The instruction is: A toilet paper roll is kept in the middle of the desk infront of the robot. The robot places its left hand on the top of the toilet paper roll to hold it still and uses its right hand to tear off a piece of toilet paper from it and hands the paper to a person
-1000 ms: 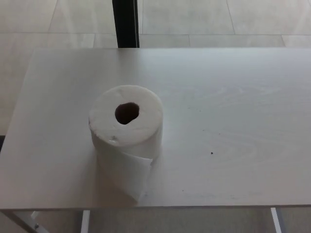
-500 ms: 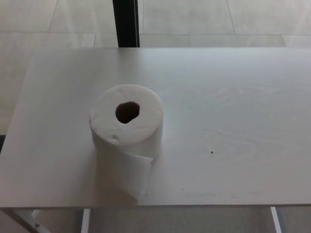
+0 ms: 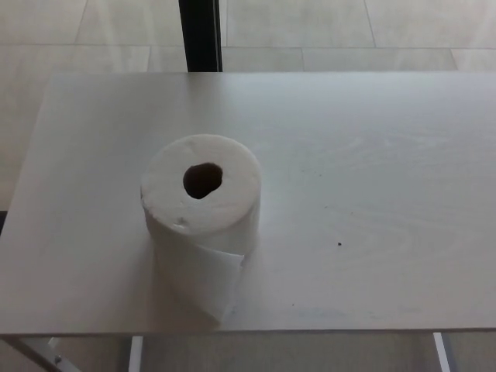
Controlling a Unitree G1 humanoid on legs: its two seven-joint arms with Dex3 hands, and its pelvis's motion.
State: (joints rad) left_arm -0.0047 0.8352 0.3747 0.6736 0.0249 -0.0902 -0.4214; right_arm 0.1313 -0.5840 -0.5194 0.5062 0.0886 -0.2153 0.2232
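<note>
A white toilet paper roll [image 3: 201, 209] stands upright on the pale desk [image 3: 372, 170], a little left of the middle, its dark core hole facing up. A loose sheet [image 3: 211, 288] hangs down the near side of the roll and rests on the desk close to the front edge. Neither of my hands shows in the head view, and nothing touches the roll.
The desk's front edge [image 3: 310, 332] runs along the bottom of the picture, with white frame legs [image 3: 442, 353] below it. A black post [image 3: 200, 35] stands behind the far edge on a tiled floor. A small dark speck [image 3: 339, 245] marks the desk right of the roll.
The whole picture has shifted very slightly, so the camera moved. The roll and its loose sheet stay where they were.
</note>
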